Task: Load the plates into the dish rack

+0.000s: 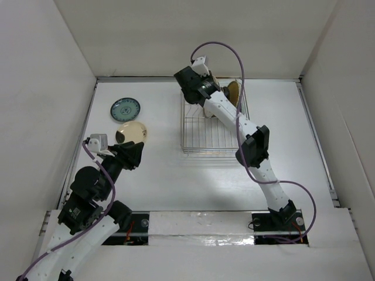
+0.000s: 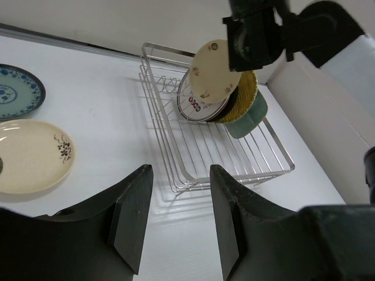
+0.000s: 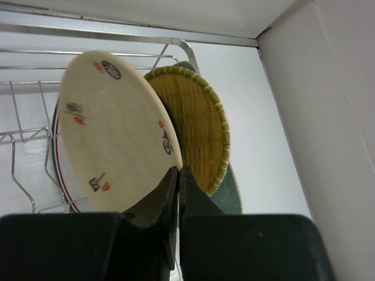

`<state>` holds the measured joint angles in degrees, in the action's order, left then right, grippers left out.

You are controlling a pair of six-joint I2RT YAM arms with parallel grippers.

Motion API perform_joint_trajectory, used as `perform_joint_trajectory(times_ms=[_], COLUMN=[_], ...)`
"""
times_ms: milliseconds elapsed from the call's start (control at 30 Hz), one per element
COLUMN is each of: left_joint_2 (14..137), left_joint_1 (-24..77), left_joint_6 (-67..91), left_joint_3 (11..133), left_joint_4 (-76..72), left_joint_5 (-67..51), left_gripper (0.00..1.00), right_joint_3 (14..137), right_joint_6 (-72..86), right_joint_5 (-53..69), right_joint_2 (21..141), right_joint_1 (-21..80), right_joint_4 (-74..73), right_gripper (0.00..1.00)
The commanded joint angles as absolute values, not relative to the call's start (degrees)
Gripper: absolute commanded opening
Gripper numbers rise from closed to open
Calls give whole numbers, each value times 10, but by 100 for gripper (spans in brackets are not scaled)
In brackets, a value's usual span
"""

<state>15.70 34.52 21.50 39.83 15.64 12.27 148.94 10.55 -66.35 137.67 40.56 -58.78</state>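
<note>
Right end effector: we see it (image 3: pixel 178 172) clenched on the lower edge of the marked cream plate (image 3: pixel 114 129), which stands nearly upright over the far end of the dish rack (image 1: pixel 205 134)
In the rack: at its far end we count four plates leaning together, namely a red-rimmed white plate (image 2: pixel 196 108), a black plate, a woven tan plate (image 3: pixel 202 129) and a pale green plate (image 3: pixel 231 193) behind it
Left of the rack: a teal patterned plate (image 1: pixel 125 109) and a floral cream plate (image 1: pixel 132 132) lie flat on the desk (image 1: pixel 158 175), well apart from the wires
Left end effector: released and holding nothing (image 2: pixel 179 175), left of the rack's near corner
Progress: we judge the job past halfway, with four loaded and a fifth not yet seated between the tines
Left to do: settle the held plate, then bring over the two on the desk
</note>
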Motion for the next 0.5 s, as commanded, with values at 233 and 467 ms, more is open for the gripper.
perform_joint_trajectory(times_ms=[233,467], left_joint_2=[138,153], left_joint_1=[360,360], left_joint_6=[213,214], left_joint_3=[397,396], left_joint_4=[137,139], left_joint_5=[134,135], left_gripper=[41,42], right_joint_3=[1527,1467], right_joint_6=[69,90], right_joint_5=[-705,-645], right_joint_2=[1432,1375], right_joint_1=[428,439], right_joint_4=[-587,-506], right_gripper=[0,8])
